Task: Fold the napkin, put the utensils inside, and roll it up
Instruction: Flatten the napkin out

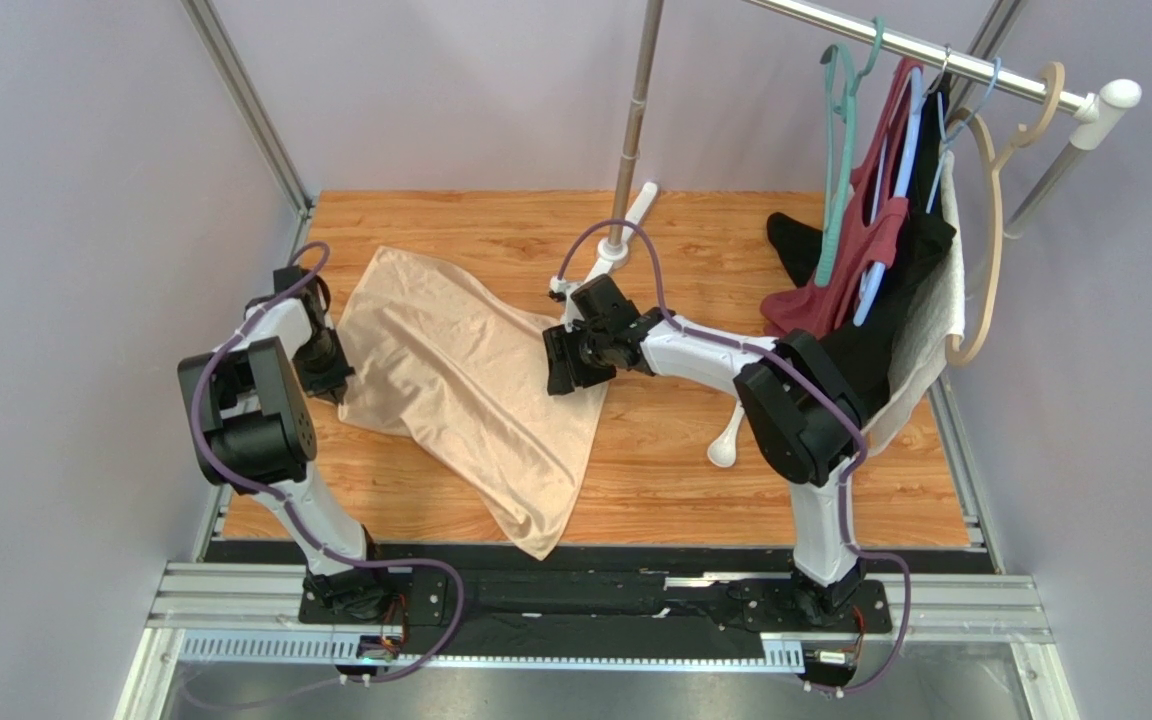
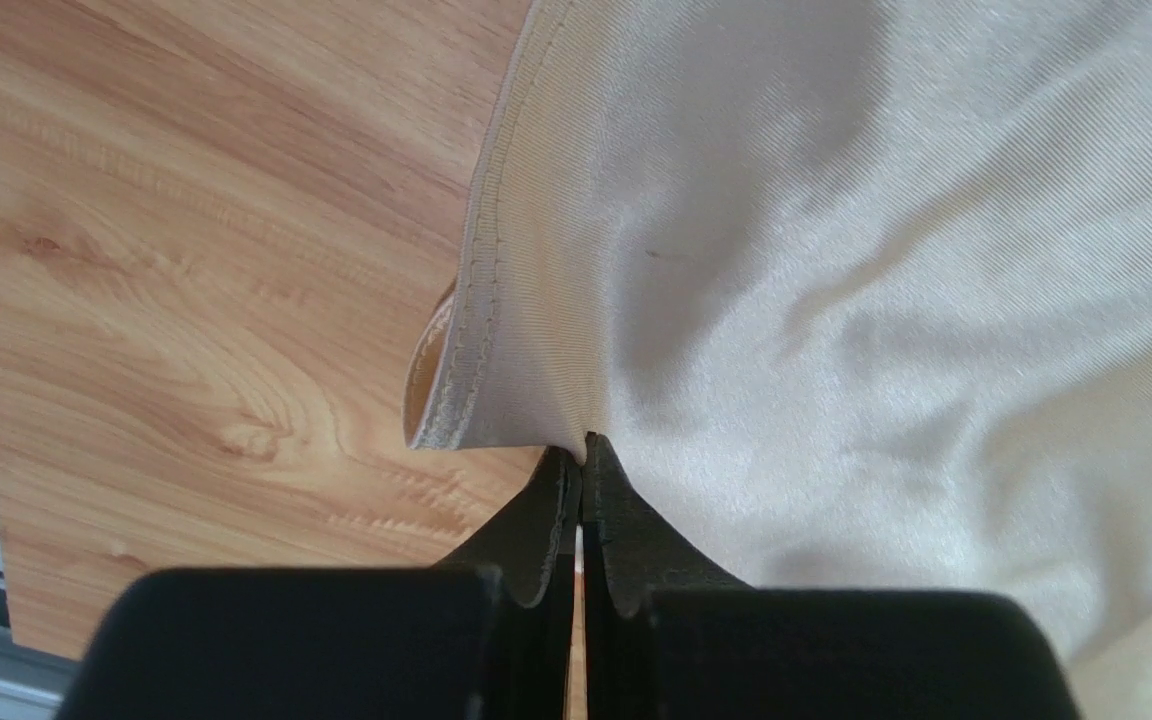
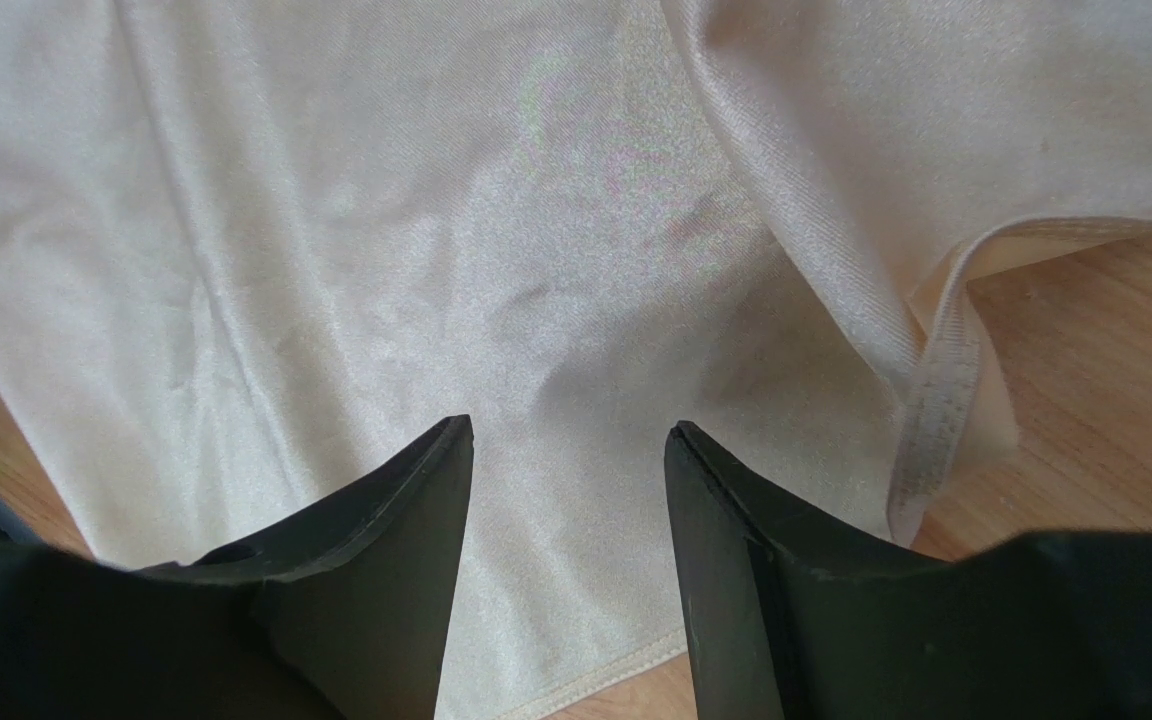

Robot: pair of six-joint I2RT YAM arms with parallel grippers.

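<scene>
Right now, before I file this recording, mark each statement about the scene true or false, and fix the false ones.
1. The left gripper is shut on the napkin's edge. True.
2. The right gripper is clamped on the napkin. False: its jaws stand open above the fabric.
3. The spoon lies on the napkin. False: it lies on the bare table, apart from the napkin, beside the right arm.
4. Garments hang at the table's far right. True.
</scene>
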